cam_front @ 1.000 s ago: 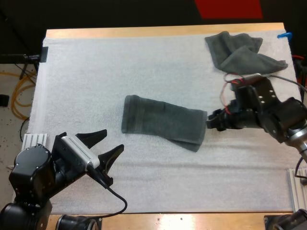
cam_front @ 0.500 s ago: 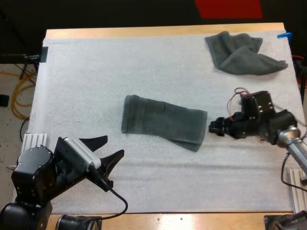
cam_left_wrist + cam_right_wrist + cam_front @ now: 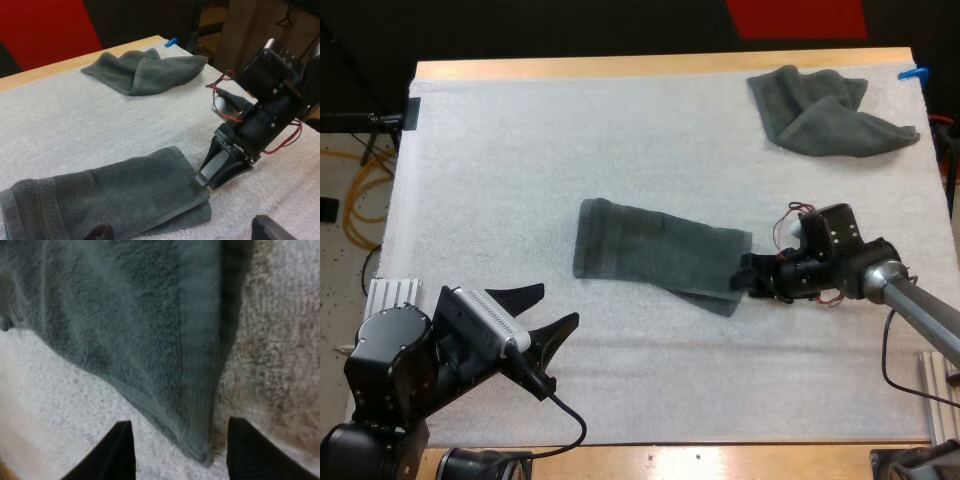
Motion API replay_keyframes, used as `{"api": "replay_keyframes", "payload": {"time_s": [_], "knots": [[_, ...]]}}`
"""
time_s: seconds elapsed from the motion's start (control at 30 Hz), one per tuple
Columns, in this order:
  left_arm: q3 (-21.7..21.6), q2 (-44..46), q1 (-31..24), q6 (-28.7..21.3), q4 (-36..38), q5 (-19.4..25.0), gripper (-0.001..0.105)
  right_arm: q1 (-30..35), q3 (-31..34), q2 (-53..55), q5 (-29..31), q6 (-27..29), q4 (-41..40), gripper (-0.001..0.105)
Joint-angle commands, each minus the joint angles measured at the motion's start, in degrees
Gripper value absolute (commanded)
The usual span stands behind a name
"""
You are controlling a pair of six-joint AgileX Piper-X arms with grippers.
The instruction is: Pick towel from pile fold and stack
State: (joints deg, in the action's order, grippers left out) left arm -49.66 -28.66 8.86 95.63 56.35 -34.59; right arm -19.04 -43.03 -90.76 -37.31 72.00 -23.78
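A folded towel (image 3: 660, 258) lay mid mat (image 3: 490, 170), the right gripper (image 3: 746, 277) at its right end, fingers parted, seemingly holding nothing. The left gripper (image 3: 558, 305) (open, empty) hovered by the near left corner; a crumpled towel (image 3: 825, 112) lay far right.

The right gripper (image 3: 747, 279) is being brought leftward and lower, up against the right end of the folded towel (image 3: 660, 255), with its fingers being held apart.
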Motion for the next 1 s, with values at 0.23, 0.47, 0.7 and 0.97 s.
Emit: {"api": "replay_keyframes", "payload": {"time_s": [0.23,0.47,0.7,0.97], "knots": [[-0.37,-0.13,0.27,0.58,-0.25,-0.37,0.056,0.03,-0.09,-3.82,-5.25,-0.79,3.16,0.042],[-0.37,-0.13,0.27,0.58,-0.25,-0.37,0.056,0.03,-0.09,-4.36,-8.06,-5.30,8.41,0.042],[-0.37,-0.13,0.27,0.58,-0.25,-0.37,0.056,0.03,-0.09,-4.36,-9.40,-6.40,8.57,0.041],[-0.37,-0.13,0.27,0.58,-0.25,-0.37,0.056,0.03,-0.09,-3.57,-9.76,-6.34,8.57,0.015]]}}
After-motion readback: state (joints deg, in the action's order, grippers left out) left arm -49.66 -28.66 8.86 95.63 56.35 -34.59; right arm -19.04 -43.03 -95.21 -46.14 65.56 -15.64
